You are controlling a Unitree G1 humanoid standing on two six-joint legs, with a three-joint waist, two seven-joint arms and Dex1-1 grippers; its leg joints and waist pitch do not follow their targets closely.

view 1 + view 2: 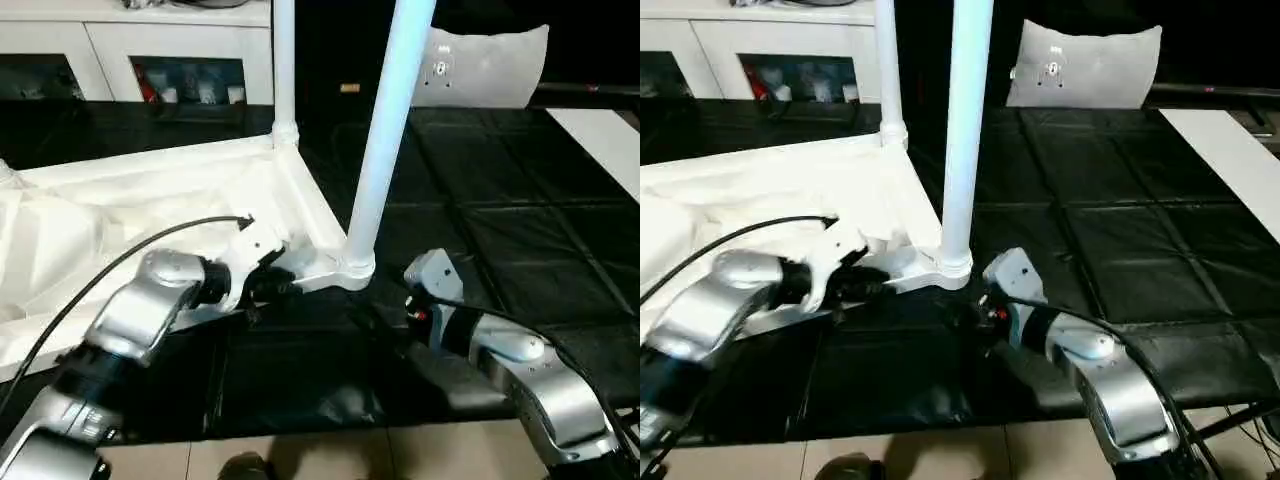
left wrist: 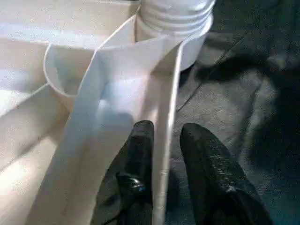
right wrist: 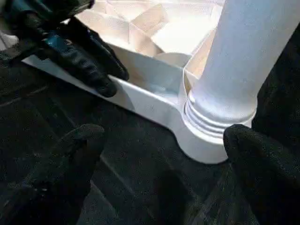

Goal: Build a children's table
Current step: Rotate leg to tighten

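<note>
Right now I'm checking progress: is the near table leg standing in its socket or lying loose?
Standing in. The leg rises upright from the corner socket.

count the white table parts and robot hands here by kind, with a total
table top: 1
screwed-in legs, near and far: 2
robot hands, left hand and right hand: 2
total: 5

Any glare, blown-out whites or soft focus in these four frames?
Left eye view: the white plastic table top is blown out, ribs barely readable. Left wrist view: the left end effector and its black fingers are soft, close to the lens. Right wrist view: the white tubular leg is bright and featureless, and the right end effector's fingers are dark, blurred blobs.
</note>
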